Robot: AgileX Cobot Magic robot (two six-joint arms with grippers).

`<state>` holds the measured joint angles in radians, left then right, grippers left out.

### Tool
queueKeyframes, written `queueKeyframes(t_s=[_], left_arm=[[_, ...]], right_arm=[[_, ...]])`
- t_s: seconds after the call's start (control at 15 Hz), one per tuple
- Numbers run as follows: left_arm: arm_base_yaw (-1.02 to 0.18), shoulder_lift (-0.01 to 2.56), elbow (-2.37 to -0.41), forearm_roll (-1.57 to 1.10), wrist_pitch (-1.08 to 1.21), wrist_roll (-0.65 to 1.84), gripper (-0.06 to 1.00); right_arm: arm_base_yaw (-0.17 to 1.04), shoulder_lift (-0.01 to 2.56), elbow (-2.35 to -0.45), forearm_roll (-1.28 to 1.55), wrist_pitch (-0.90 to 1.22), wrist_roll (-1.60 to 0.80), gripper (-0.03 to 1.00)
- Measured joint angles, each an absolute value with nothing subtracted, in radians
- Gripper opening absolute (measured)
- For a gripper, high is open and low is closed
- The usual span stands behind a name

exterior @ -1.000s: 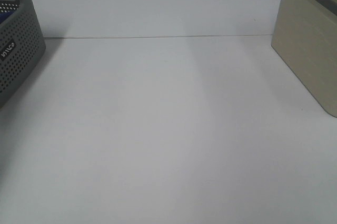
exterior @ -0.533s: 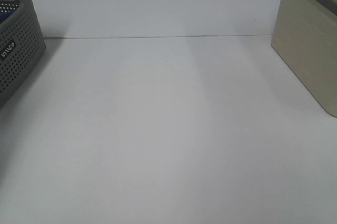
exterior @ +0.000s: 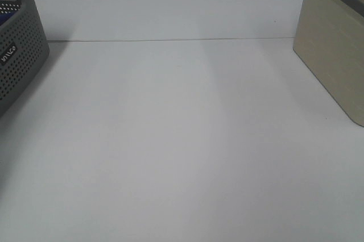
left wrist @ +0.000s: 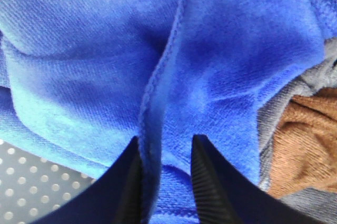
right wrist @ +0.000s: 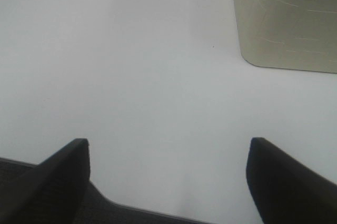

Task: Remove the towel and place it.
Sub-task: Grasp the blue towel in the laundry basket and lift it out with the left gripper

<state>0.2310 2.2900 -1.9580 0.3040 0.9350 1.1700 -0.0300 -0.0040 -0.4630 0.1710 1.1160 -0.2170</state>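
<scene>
The towel [left wrist: 105,66], royal blue and bunched in folds, fills the left wrist view. My left gripper [left wrist: 166,148] pinches a raised, hemmed fold of it between its dark fingers [left wrist: 210,182]. In the exterior high view only a sliver of blue towel [exterior: 3,19] shows inside the grey basket [exterior: 20,54] at the far left edge, and neither arm appears there. My right gripper [right wrist: 168,145] hangs open over the bare white table [right wrist: 147,66] with nothing between its fingers.
Beside the towel lie a brown cloth [left wrist: 308,140] and a grey cloth [left wrist: 324,71]; the basket's perforated grey wall [left wrist: 31,176] shows below. A beige box [exterior: 335,43] stands at the table's right side, and its corner [right wrist: 284,19] lies ahead of my right gripper.
</scene>
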Motion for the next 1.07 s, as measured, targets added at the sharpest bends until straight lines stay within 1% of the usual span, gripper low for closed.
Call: queueKeyframes(t_s=[0.07,0.13,0.27,0.33,0.67,0.8,1.07], left_arm=[[0.231,2.290,-1.958,0.304,0.910,1.170,0.28],[0.231,2.290,-1.958,0.304,0.889,1.170,0.24],[0.231,2.290,-1.958,0.304,0.885,1.170,0.04],[0.231,2.290,-1.958,0.305,0.884,1.170,0.00],[0.231,2.286,-1.958,0.312,0.891,1.143,0.00],[0.228,2.261,-1.958,0.312,0.937,1.114,0.00],[0.228,2.113,-1.958,0.289,1.052,1.064,0.00]], right_arm=[[-0.030,-0.004,-0.463,0.171,1.116,-0.217,0.79],[-0.030,-0.004,-0.463,0.171,1.116,-0.217,0.79],[-0.030,-0.004,-0.463,0.171,1.116,-0.217,0.79],[-0.030,-0.004,-0.463,0.171,1.116,-0.217,0.79],[-0.030,-0.004,-0.463,0.171,1.116,-0.217,0.79],[-0.030,-0.004,-0.463,0.171,1.116,-0.217,0.79],[-0.030,-0.004,-0.463,0.171,1.116,-0.217,0.79]])
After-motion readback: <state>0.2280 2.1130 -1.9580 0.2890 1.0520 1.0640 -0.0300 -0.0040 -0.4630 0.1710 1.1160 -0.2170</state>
